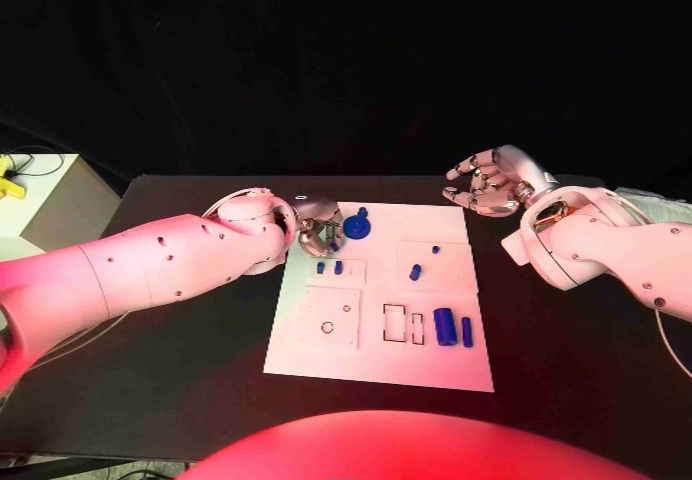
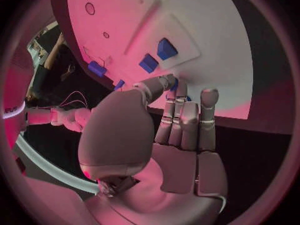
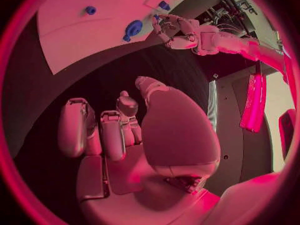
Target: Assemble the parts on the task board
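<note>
Our two white arms and silver hands

We see our left arm as a thick white shell, rounded and smooth, dotted with small dark screw holes along its side, and a thin dark ring runs round its wrist at about 2 o'clock from the forearm; our right arm wears the same white casing with a few dark holes and a seam near the wrist; our left hand is silver metal with a broad domed thumb cover, segmented fingers and rounded tips; our right hand shows the same silver segments and pale finger pads, its wide smooth thumb shell plain in the right wrist view
</note>
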### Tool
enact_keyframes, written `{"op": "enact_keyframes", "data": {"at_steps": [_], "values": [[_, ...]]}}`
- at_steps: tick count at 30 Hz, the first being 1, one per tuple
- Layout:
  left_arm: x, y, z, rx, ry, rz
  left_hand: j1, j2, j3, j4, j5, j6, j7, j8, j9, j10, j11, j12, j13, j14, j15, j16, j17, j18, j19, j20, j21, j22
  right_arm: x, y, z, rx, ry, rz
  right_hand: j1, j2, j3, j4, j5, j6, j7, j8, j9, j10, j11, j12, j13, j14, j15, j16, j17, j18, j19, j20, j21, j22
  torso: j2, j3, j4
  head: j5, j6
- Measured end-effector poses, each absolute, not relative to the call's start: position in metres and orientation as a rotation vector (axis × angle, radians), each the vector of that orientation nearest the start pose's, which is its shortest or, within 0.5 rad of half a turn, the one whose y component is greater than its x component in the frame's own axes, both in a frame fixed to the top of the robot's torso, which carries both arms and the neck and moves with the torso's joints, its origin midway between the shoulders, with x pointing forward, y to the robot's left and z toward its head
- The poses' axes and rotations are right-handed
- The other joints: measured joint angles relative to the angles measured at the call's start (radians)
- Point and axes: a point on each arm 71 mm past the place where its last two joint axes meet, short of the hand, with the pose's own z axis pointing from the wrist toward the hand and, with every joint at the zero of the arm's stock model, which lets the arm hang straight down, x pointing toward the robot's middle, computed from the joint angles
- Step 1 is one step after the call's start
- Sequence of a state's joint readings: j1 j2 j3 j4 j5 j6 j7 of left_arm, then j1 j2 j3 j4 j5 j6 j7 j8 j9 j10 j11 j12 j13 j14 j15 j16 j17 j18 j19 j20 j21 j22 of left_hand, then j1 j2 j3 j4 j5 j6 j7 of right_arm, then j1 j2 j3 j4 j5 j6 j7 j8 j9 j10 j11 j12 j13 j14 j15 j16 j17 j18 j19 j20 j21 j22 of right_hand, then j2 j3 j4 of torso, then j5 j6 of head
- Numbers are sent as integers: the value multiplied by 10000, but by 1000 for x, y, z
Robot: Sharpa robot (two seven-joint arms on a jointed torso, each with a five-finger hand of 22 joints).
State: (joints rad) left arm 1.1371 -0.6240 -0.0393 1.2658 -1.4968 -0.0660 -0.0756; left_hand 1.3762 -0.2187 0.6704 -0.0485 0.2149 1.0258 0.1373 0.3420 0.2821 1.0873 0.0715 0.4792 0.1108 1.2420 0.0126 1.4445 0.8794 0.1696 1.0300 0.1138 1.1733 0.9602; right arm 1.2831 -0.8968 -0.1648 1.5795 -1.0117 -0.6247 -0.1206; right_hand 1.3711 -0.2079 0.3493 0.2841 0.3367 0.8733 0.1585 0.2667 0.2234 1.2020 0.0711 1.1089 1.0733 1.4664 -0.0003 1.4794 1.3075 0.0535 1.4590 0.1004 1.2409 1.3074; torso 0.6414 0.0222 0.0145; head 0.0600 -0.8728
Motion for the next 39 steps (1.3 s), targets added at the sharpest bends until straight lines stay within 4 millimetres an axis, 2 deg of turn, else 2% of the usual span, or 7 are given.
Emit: {"op": "enact_keyframes", "data": {"at_steps": [21, 31, 37, 39], "values": [[510, 155, -250, 2940, 19422, -6000, -26, 26, -82, -25, 0, 0, 0, -1, 16, 17, -15, 116, 119, 35, -35, 32, -23, 0, 11, -11, -1, -60, 480, -231, -178, 3722, 15607, 7252, 0, 0, 0, 0, 0, 0, 0, 0, 0, 0, 0, 0, 1, 0, 0, 0, -2, 1, 0, 0, 0, 5, 3, 10, -6, 16, 0], [509, 154, -250, 2957, 19458, -5981, -55, 54, -82, -26, 0, -2, -1, -38, 17, -29, 17, 116, 127, 34, -35, 32, -159, -1, -66, -10, -49, -158, 480, -232, -178, 3729, 15607, 7243, 0, 0, 0, 0, 0, 0, 0, 0, 0, 0, 0, 0, 1, 0, 0, 0, -2, 0, 0, 0, 0, 7, 5, 14, -7, -24, 0], [509, 154, -250, 2949, 19464, -5970, -55, 54, -109, -53, -41, -159, 38, -183, 8, -158, 40, 116, 186, -9, 9, 31, -214, -1, -101, 21, -88, -186, 480, -232, -178, 3732, 15608, 7239, 0, 0, 0, 0, 0, 0, 0, 0, 0, 0, 0, 0, 1, 0, 0, 0, -2, 1, 0, 0, 0, 6, 5, 13, -3, -31, 0], [508, 155, -250, 2943, 19474, -5960, -55, 55, -109, -53, -41, -478, 95, -442, -81, -235, 72, 168, 251, -42, 41, 31, -195, -2, -138, 24, -88, -179, 480, -232, -178, 3734, 15606, 7238, 0, 0, 0, 0, -1, 0, 0, 0, 0, 0, 0, 0, 1, 0, 0, 0, -2, 0, 0, 0, 0, 6, 5, 11, -1, -34, 0]]}}
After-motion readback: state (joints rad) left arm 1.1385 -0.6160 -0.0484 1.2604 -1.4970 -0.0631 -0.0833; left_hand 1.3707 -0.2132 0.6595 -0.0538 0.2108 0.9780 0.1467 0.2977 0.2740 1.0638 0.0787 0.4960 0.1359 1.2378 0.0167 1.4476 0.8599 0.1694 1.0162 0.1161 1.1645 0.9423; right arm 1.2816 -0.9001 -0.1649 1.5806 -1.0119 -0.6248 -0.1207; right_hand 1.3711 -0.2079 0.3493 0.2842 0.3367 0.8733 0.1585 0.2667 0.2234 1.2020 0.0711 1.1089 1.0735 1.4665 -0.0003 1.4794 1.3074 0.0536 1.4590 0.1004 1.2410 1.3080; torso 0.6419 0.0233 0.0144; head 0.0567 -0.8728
